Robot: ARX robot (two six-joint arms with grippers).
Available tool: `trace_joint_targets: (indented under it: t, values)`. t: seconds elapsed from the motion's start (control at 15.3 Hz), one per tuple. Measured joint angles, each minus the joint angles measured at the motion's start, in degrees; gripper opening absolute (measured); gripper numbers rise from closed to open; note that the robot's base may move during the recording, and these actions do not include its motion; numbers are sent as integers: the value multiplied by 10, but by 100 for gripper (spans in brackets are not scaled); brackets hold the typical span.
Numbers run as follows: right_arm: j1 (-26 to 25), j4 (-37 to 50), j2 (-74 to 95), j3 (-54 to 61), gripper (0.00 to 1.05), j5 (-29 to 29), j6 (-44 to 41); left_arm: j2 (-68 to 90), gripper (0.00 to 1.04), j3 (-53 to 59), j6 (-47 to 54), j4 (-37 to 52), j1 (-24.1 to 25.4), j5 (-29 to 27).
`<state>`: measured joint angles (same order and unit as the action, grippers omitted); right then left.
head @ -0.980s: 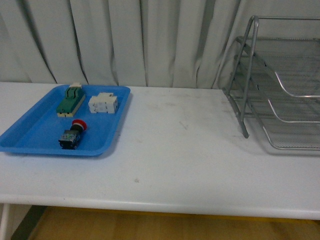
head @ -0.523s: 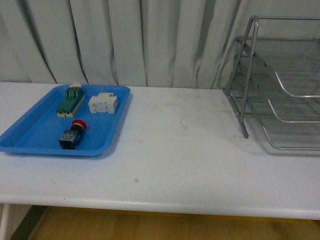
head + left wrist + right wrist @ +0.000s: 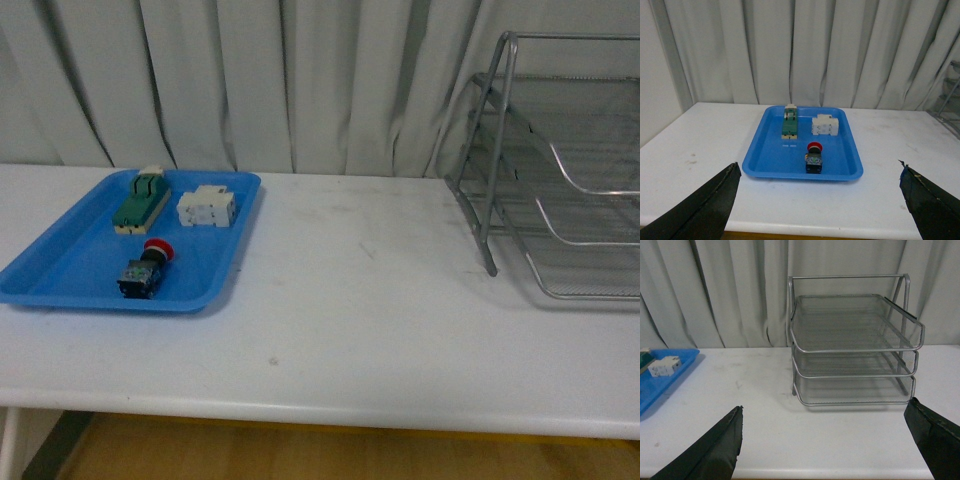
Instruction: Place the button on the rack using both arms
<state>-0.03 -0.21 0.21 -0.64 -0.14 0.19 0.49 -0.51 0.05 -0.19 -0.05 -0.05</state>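
Observation:
The button (image 3: 145, 268), red cap on a black body, lies in the near part of a blue tray (image 3: 60, 272) at the table's left; it also shows in the left wrist view (image 3: 814, 157). The silver wire rack (image 3: 560, 165) stands at the table's right, and faces the right wrist camera (image 3: 855, 345). Neither arm shows in the front view. My left gripper (image 3: 820, 200) is open and empty, held back near the table's front edge, apart from the tray. My right gripper (image 3: 827, 442) is open and empty, well short of the rack.
In the blue tray (image 3: 770, 160) a green-and-cream switch block (image 3: 140, 199) and a white rectangular block (image 3: 207, 207) lie behind the button. A white table (image 3: 350, 320) holds everything. Grey curtains (image 3: 250, 80) hang behind it.

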Motion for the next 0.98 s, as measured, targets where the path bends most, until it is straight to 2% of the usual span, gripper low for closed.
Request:
trace_joint_targets:
  t: [0.98]
  values:
    - [0,0,0,0,98,0,0,0,98,0,0,0,0,0]
